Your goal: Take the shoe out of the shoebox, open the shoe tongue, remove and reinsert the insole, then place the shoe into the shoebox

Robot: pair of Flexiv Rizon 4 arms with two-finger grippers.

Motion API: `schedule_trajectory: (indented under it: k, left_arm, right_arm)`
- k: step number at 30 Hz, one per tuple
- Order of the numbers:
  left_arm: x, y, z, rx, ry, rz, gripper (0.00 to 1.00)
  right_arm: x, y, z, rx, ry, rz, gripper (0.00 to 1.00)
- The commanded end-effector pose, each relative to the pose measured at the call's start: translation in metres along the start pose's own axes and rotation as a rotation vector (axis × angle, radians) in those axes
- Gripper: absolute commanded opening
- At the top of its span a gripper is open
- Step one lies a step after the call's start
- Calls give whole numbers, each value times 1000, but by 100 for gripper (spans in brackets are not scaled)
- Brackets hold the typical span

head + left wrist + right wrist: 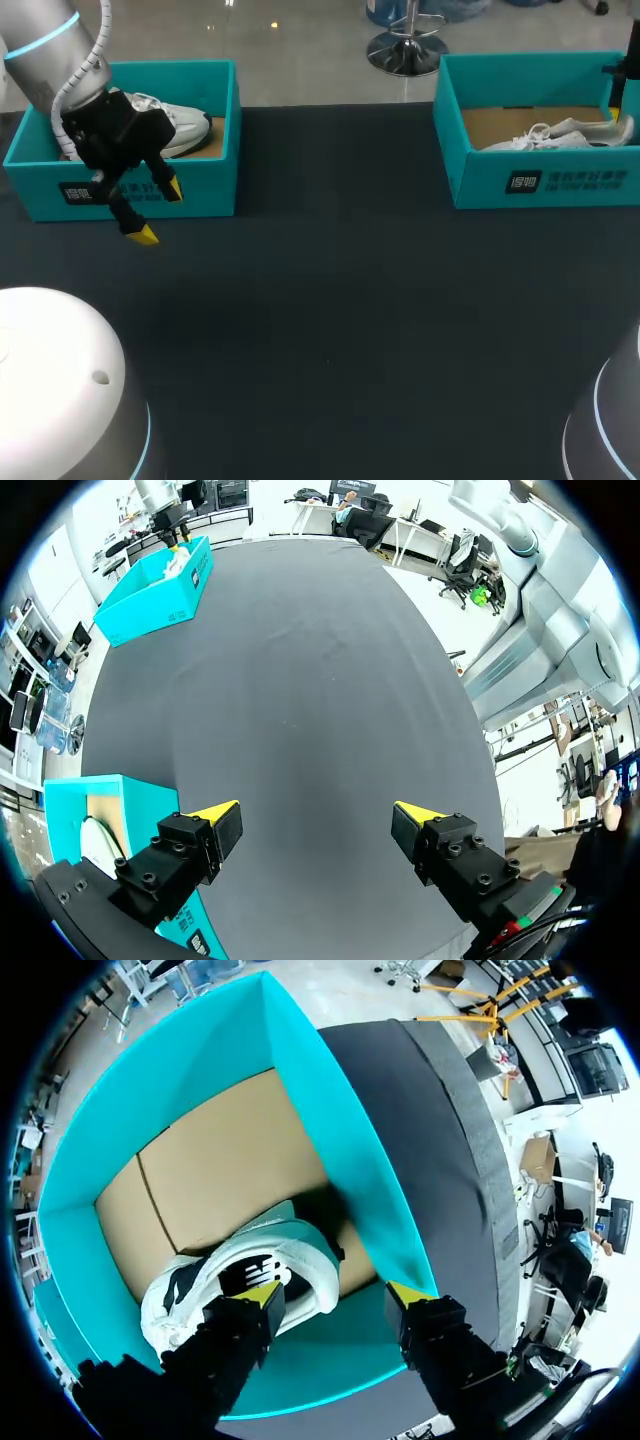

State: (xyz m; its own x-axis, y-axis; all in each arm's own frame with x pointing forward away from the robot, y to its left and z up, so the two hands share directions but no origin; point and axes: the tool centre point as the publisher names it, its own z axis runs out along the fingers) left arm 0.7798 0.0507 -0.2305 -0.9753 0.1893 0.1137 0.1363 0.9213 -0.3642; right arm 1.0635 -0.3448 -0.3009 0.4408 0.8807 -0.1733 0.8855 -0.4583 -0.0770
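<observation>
Teal-walled, the right shoebox (300,1080) is occupied by the white shoe (295,1260); the right end effector (335,1305) is held above it, fingers apart. The left end effector (315,820) is spread wide over the surface (300,680).

furniture: one table (330,330) | top: dark grey, matte, flat

Left arm (62,62) angles down, jaws spread wide; right arm (630,62) points down, jaws apart.
</observation>
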Motion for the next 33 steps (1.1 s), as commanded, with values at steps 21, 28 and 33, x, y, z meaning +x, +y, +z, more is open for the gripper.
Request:
schedule_trajectory:
  k: [21, 28, 33]
  left_arm:
    - [0, 0, 0, -3, 1, 0, 100]
    - [0, 0, 0, -3, 1, 0, 100]
    - [0, 0, 0, -3, 1, 0, 100]
  right_arm:
    - [47, -80, -83, -167, -26, -76, 100]
    - [47, -80, -83, -167, -26, -76, 100]
    - [47, -80, -83, -167, -26, -76, 100]
